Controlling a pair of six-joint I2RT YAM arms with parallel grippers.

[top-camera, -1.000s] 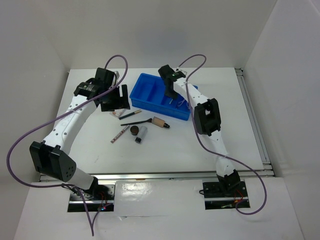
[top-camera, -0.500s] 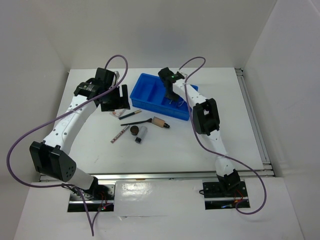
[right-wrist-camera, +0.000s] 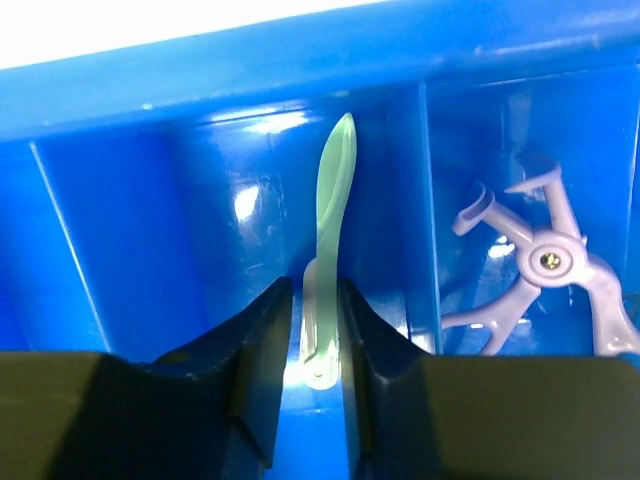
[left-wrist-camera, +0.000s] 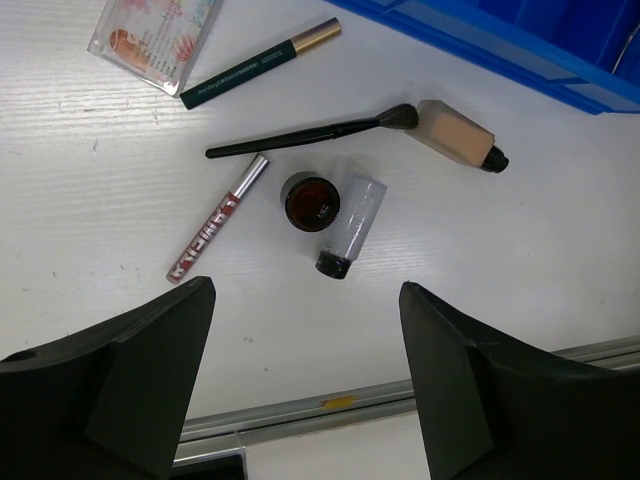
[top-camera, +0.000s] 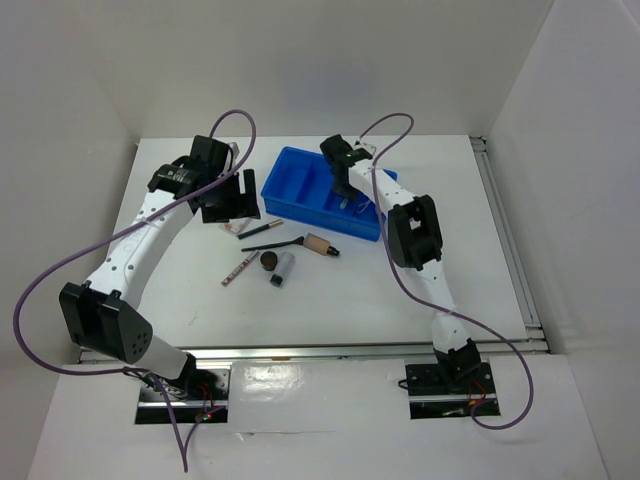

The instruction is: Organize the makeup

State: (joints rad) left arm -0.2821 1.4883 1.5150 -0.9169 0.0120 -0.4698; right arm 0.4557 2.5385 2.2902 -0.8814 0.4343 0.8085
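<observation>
My right gripper point(right-wrist-camera: 315, 330) is down in the blue tray point(right-wrist-camera: 300, 70), shut on a pale green tool point(right-wrist-camera: 332, 230) in a middle compartment. A lilac tool point(right-wrist-camera: 545, 260) lies in the compartment to its right. My left gripper point(left-wrist-camera: 305, 380) is open and empty, held above the table. Below it lie a pinkish packet point(left-wrist-camera: 150, 35), a dark green pencil point(left-wrist-camera: 260, 65), a black brush point(left-wrist-camera: 300, 138), a beige black-tipped tube point(left-wrist-camera: 455, 135), a brown round pot point(left-wrist-camera: 310, 200), a grey cylinder point(left-wrist-camera: 350, 225) and a reddish gloss wand point(left-wrist-camera: 215, 220).
The blue tray point(top-camera: 300, 185) stands at the back centre of the white table, with the loose makeup just in front of it around the pot point(top-camera: 268, 261). White walls enclose the back and sides. A metal rail runs along the table's near edge point(left-wrist-camera: 340, 403).
My right gripper has shifted slightly right over the tray. The left arm and the loose items have not moved.
</observation>
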